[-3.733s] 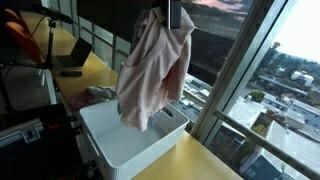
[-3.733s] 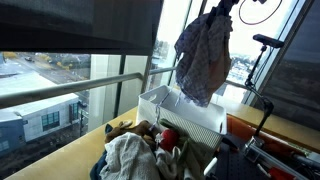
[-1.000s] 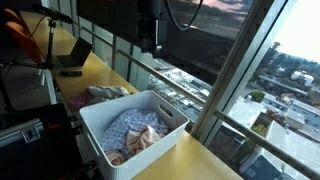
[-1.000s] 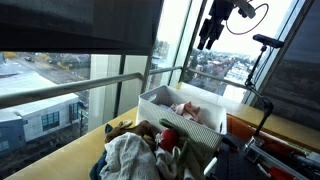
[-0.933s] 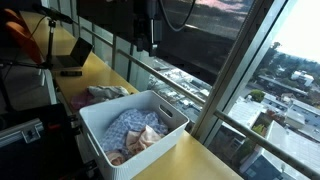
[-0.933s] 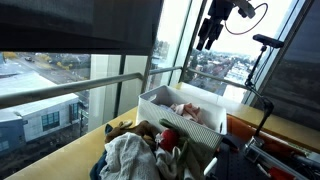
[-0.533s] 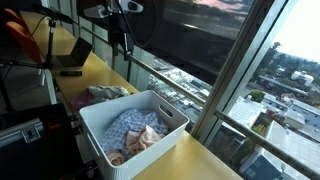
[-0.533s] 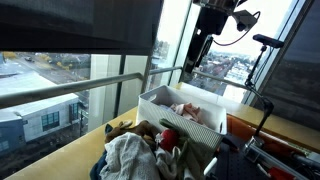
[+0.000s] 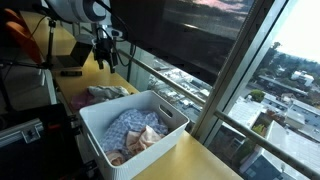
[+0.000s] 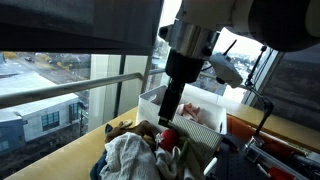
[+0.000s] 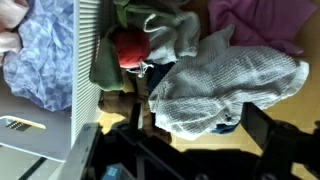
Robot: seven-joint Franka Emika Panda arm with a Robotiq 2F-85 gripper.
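The claw (image 9: 104, 58) hangs spread wide, gripping nothing, over a heap of laundry on the tabletop (image 9: 205, 160). Beneath it in the wrist view lies a crumpled white waffle cloth (image 11: 225, 85), its long axis running side to side, touching a red garment (image 11: 128, 48). Just beside the heap stands a white bin (image 9: 168, 106) holding a blue-patterned cloth (image 9: 128, 127).

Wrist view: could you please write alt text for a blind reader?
The open gripper hangs above a heap of laundry topped by a pale waffle-knit cloth. Beside the heap, a white basket holds a blue patterned cloth.
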